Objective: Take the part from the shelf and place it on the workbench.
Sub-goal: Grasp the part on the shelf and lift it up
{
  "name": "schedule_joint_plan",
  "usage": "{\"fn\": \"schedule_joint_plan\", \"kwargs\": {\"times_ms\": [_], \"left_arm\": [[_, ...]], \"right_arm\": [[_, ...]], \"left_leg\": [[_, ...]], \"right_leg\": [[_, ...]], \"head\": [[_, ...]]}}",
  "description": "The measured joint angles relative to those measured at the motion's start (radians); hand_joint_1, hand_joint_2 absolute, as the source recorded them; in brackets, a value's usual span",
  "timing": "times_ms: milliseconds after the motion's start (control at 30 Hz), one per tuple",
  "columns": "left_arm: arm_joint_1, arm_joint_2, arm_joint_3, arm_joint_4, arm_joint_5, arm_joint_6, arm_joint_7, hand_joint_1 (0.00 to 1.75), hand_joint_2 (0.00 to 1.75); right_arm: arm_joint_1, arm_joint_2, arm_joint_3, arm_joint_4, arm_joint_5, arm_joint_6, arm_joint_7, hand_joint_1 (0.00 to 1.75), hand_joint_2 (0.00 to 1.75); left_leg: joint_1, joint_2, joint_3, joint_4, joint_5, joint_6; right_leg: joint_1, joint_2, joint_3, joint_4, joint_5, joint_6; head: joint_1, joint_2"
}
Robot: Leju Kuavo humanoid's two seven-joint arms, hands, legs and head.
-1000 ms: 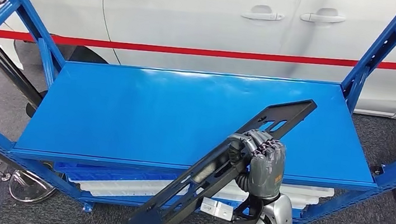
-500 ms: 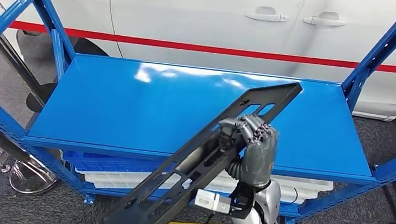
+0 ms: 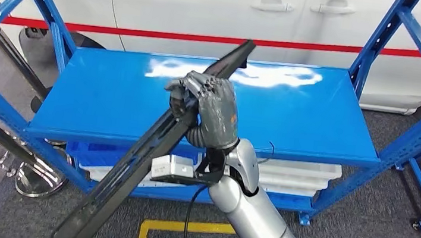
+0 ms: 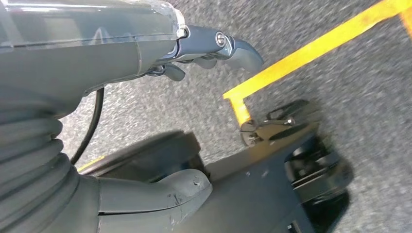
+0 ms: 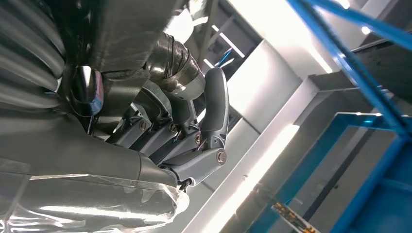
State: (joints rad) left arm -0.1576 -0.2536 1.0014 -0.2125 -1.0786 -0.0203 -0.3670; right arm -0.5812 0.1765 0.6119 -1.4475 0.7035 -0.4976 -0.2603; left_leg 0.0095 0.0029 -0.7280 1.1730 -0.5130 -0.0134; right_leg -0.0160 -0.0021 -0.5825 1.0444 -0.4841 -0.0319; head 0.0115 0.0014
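Behind the blue shelf (image 3: 108, 98), a white car (image 3: 209, 5) is standing. Right hand (image 3: 206, 109), fingers (image 3: 191, 87) wrapped around the long black part (image 3: 145, 147), is holding it tilted above the shelf. Left hand (image 4: 145, 43) is hanging, fingers loosely apart.

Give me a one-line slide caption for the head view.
Right hand grips the long black part, tilted above the blue shelf, with a white car behind.

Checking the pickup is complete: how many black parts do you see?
1: the long black part, gripped by the right hand, tilted above the blue shelf. Lower tiers are partly hidden.
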Motion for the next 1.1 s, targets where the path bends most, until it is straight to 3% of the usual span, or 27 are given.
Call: {"fn": "schedule_joint_plan", "kwargs": {"times_ms": [33, 67, 100, 133, 200, 267, 333, 400, 433, 467, 533, 567, 600, 633, 700, 767, 800, 867, 933, 967, 1033, 1067, 1100], "left_arm": [[0.0, 0.0, 0.0, 0.0, 0.001, 0.0, 0.0, 0.0, 1.75], [0.0, 0.0, 0.0, 0.0, 0.001, 0.0, -0.001, 0.0, 1.75], [0.001, 0.0, 0.0, 0.0, 0.002, 0.0, -0.002, 0.0, 1.75], [0.001, 0.0, 0.0, 0.0, 0.002, 0.0, -0.002, 0.0, 1.75], [0.001, 0.0, 0.0, 0.0, 0.003, 0.0, -0.004, 0.0, 1.75], [0.0, 0.0, -0.001, 0.0, 0.004, 0.001, -0.006, 0.0, 1.75], [0.001, 0.0, 0.0, 0.0, 0.008, 0.003, -0.007, 0.0, 1.75], [0.001, 0.0, 0.0, 0.0, 0.01, 0.003, -0.007, 0.0, 1.75], [0.001, 0.0, 0.0, 0.0, 0.01, 0.003, -0.007, 0.0, 1.75], [0.001, 0.0, 0.0, 0.0, 0.011, 0.003, -0.007, 0.0, 1.75], [0.004, 0.0, 0.0, 0.0, 0.011, 0.003, -0.007, 0.0, 1.75], [0.005, 0.0, 0.0, 0.0, 0.011, 0.003, -0.007, 0.0, 1.75], [0.007, 0.0, 0.0, 0.0, 0.011, 0.004, -0.007, 0.0, 1.75], [0.008, 0.0, 0.0, 0.0, 0.011, 0.005, -0.007, 0.0, 1.75], [0.01, 0.0, 0.0, 0.0, 0.012, 0.006, -0.007, 0.0, 1.75], [0.011, -0.001, 0.0, 0.0, 0.012, 0.006, -0.007, 0.0, 1.75], [0.012, -0.001, 0.0, 0.0, 0.012, 0.006, -0.007, 0.0, 1.75], [0.014, -0.001, 0.0, 0.0, 0.013, 0.006, -0.007, 0.0, 1.75], [0.015, -0.001, 0.0, 0.0, 0.014, 0.007, -0.007, 0.0, 1.75], [0.017, -0.001, 0.0, 0.0, 0.014, 0.007, -0.007, 0.0, 1.75], [0.019, -0.001, 0.0, 0.0, 0.015, 0.008, -0.007, 0.0, 1.75], [0.019, -0.001, 0.0, 0.0, 0.016, 0.008, -0.007, 0.0, 1.75], [0.019, -0.001, 0.0, 0.0, 0.017, 0.008, -0.007, 0.0, 1.75]], "right_arm": [[-0.01, 0.005, 0.009, 0.007, -0.002, 0.0, 0.005, 1.75, 1.75], [-0.016, 0.008, 0.017, 0.014, -0.004, 0.0, 0.01, 1.75, 1.75], [-0.021, 0.009, 0.023, 0.021, -0.007, 0.0, 0.014, 1.75, 1.75], [-0.023, 0.01, 0.029, 0.026, -0.011, -0.001, 0.017, 1.75, 1.75], [-0.025, 0.01, 0.034, 0.034, -0.021, -0.003, 0.017, 1.75, 1.75], [-0.028, 0.011, 0.035, 0.04, -0.034, -0.005, 0.012, 1.75, 1.75], [-0.028, 0.012, 0.04, 0.045, -0.047, -0.006, 0.006, 1.75, 1.75], [-0.026, 0.012, 0.045, 0.053, -0.056, -0.007, 0.001, 1.75, 1.75], [-0.025, 0.011, 0.046, 0.056, -0.058, -0.008, -0.002, 1.75, 1.75], [-0.024, 0.01, 0.047, 0.06, -0.06, -0.011, -0.004, 1.75, 1.75], [-0.015, 0.009, 0.05, 0.067, -0.061, -0.019, -0.01, 1.75, 1.75], [-0.009, 0.008, 0.051, 0.071, -0.061, -0.024, -0.012, 1.75, 1.75], [-0.002, 0.007, 0.052, 0.074, -0.062, -0.028, -0.015, 1.75, 1.75], [0.005, 0.006, 0.053, 0.077, -0.062, -0.031, -0.017, 1.75, 1.75], [0.013, 0.005, 0.054, 0.08, -0.062, -0.036, -0.022, 1.75, 1.75], [0.015, 0.006, 0.056, 0.08, -0.062, -0.04, -0.024, 1.75, 1.75], [0.016, 0.007, 0.057, 0.08, -0.062, -0.042, -0.025, 1.75, 1.75], [0.021, 0.007, 0.057, 0.082, -0.061, -0.048, -0.027, 1.75, 1.75], [0.028, 0.008, 0.058, 0.083, -0.06, -0.055, -0.032, 1.75, 1.75], [0.031, 0.008, 0.058, 0.084, -0.059, -0.057, -0.035, 1.75, 1.75], [0.039, 0.01, 0.059, 0.084, -0.056, -0.061, -0.04, 1.75, 1.75], [0.043, 0.01, 0.059, 0.085, -0.054, -0.062, -0.041, 1.75, 1.75], [0.048, 0.01, 0.059, 0.086, -0.052, -0.062, -0.042, 1.75, 1.75]], "left_leg": [[0.002, 0.0, -0.012, 0.064, -0.04, -0.004], [0.003, 0.0, -0.016, 0.115, -0.057, -0.007], [0.003, 0.0, -0.008, 0.141, -0.052, -0.008], [0.003, 0.0, 0.016, 0.134, -0.03, -0.007], [0.002, -0.002, 0.112, 0.019, 0.01, 0.001], [-0.003, -0.005, 0.207, -0.123, 0.003, 0.012], [-0.009, -0.007, 0.235, -0.178, -0.003, 0.024], [-0.004, -0.004, 0.227, -0.193, 0.023, 0.038], [-0.002, -0.001, 0.219, -0.201, 0.036, 0.046], [0.001, 0.002, 0.209, -0.206, 0.049, 0.053], [-0.003, 0.004, 0.181, -0.204, 0.069, 0.059], [-0.005, 0.005, 0.167, -0.201, 0.077, 0.059], [-0.007, 0.005, 0.151, -0.196, 0.086, 0.059], [-0.009, 0.005, 0.136, -0.191, 0.093, 0.059], [-0.01, 0.005, 0.11, -0.177, 0.103, 0.055], [-0.011, 0.006, 0.092, -0.165, 0.112, 0.047], [-0.01, 0.006, 0.087, -0.163, 0.119, 0.042], [-0.01, 0.006, 0.081, -0.166, 0.132, 0.031], [-0.01, 0.003, 0.07, -0.149, 0.108, 0.02], [-0.008, 0.002, 0.058, -0.115, 0.07, 0.015], [-0.001, 0.001, 0.026, 0.004, -0.023, 0.003], [0.002, 0.001, 0.014, 0.067, -0.053, -0.002], [0.004, 0.001, 0.013, 0.107, -0.06, -0.005]], "right_leg": [[0.001, -0.001, -0.014, 0.001, 0.01, -0.001], [0.002, -0.003, -0.027, 0.001, 0.02, -0.001], [0.003, -0.005, -0.041, 0.003, 0.03, 0.0], [0.003, -0.006, -0.054, 0.004, 0.039, 0.001], [0.003, -0.007, -0.075, 0.006, 0.057, 0.006], [0.004, -0.006, -0.084, 0.002, 0.075, 0.016], [0.003, -0.006, -0.084, -0.01, 0.096, 0.029], [0.004, -0.003, -0.09, -0.016, 0.099, 0.041], [0.005, 0.0, -0.099, 0.0, 0.077, 0.045], [0.007, 0.002, -0.113, 0.035, 0.036, 0.048], [0.006, 0.003, -0.143, 0.156, -0.059, 0.05], [0.006, 0.003, -0.152, 0.213, -0.082, 0.05], [0.007, 0.003, -0.15, 0.248, -0.08, 0.049], [0.007, 0.003, -0.133, 0.25, -0.057, 0.048], [0.009, 0.003, -0.053, 0.156, -0.01, 0.04], [0.016, 0.003, 0.031, 0.027, -0.014, 0.031], [0.019, 0.003, 0.051, -0.01, -0.026, 0.027], [0.02, 0.002, 0.056, -0.032, -0.023, 0.02], [0.014, -0.002, 0.046, -0.04, -0.004, 0.006], [0.01, -0.004, 0.038, -0.044, 0.006, 0.0], [0.009, -0.006, 0.015, -0.042, 0.023, -0.007], [0.01, -0.008, 0.003, -0.039, 0.031, -0.007], [0.01, -0.009, -0.009, -0.035, 0.038, -0.006]], "head": [[0.0, 0.0], [0.0, 0.0], [0.0, 0.0], [0.0, 0.0], [0.0, 0.0], [0.0, 0.0], [0.0, 0.0], [0.001, 0.0], [0.001, 0.0], [0.001, 0.0], [0.001, 0.0], [0.001, 0.0], [0.001, 0.0], [0.001, 0.0], [0.001, 0.0], [0.001, 0.0], [0.001, 0.0], [0.002, 0.0], [0.001, 0.0], [0.001, 0.0], [0.001, 0.0], [0.001, 0.0], [0.001, 0.0]]}}
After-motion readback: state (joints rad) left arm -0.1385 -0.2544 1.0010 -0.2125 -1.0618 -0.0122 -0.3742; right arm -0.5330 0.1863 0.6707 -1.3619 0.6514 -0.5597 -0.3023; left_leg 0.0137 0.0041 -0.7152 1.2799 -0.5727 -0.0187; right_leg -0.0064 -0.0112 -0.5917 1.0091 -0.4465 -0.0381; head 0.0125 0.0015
